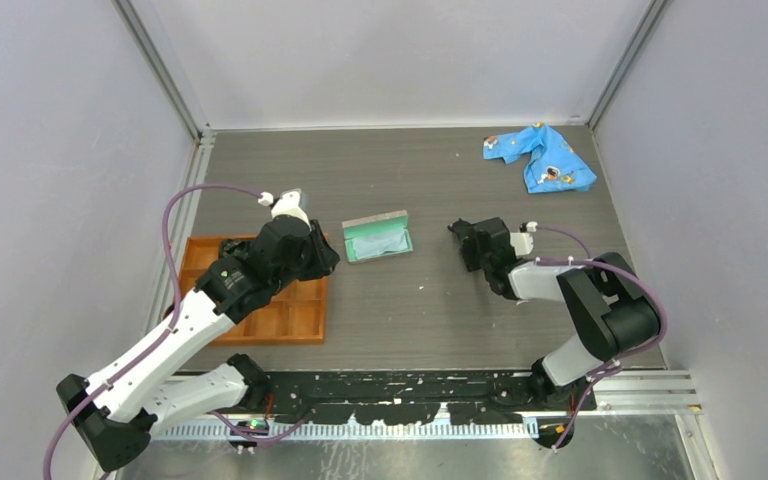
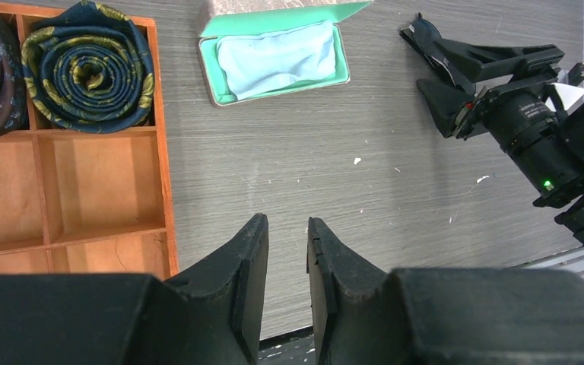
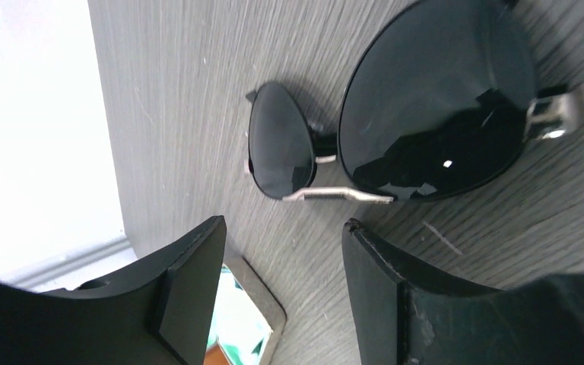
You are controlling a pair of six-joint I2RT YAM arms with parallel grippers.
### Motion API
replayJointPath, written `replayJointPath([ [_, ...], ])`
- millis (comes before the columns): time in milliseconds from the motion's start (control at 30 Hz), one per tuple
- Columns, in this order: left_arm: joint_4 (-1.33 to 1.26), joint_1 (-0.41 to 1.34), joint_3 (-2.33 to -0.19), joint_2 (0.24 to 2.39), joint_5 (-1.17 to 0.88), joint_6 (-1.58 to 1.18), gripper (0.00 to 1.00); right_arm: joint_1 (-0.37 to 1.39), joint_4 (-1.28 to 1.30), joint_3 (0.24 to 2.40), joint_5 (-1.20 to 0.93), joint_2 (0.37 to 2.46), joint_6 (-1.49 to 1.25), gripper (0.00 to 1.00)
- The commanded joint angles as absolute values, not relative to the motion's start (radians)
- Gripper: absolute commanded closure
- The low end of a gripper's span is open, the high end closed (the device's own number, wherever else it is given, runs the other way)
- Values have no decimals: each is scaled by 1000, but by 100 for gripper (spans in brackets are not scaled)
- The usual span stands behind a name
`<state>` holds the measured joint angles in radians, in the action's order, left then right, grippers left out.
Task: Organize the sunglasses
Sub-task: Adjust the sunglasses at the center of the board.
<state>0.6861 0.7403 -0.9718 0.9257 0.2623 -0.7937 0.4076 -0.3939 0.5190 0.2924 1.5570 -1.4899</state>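
The sunglasses (image 3: 395, 129) lie on the grey table with their dark lenses up, just beyond the tips of my right gripper (image 3: 282, 222). That gripper is open, and only bare table and part of a teal-lined case show between its fingers. From above, my right gripper (image 1: 457, 232) sits low at the centre right and the sunglasses cannot be told apart from it. My left gripper (image 2: 286, 219) hovers high over the table beside the orange tray (image 2: 163, 152). Its fingers stand a narrow gap apart and hold nothing. In the top view my left gripper (image 1: 325, 257) is above the tray's right edge.
An open grey case (image 1: 378, 236) with teal lining lies between the arms, a light blue cloth (image 2: 277, 57) inside it. The orange tray (image 1: 260, 338) holds rolled ties (image 2: 87, 65) in its far compartments. A crumpled blue cloth (image 1: 540, 158) lies at the far right.
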Motion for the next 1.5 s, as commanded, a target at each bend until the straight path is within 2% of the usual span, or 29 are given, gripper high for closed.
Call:
replayJointPath([
  [0, 684, 744, -988, 921, 284, -769, 72, 361, -416, 516, 403, 1539, -1515, 36],
  [167, 676, 744, -979, 904, 272, -757, 71, 234, -416, 517, 346, 1531, -1445, 36],
  [300, 670, 744, -979, 905, 267, -751, 71, 135, -495, 526, 210, 1570, -1399, 37],
  [500, 668, 744, -980, 910, 268, -743, 71, 115, -546, 554, 88, 1640, -1374, 37],
  [833, 666, 744, -986, 917, 264, -735, 71, 119, -614, 546, 88, 1736, -1471, 48],
  [1067, 672, 744, -989, 918, 269, -733, 71, 125, -562, 532, 175, 1681, -1448, 61],
  [1467, 680, 744, -984, 910, 263, -737, 71, 107, -558, 575, 158, 1726, -1468, 64],
])
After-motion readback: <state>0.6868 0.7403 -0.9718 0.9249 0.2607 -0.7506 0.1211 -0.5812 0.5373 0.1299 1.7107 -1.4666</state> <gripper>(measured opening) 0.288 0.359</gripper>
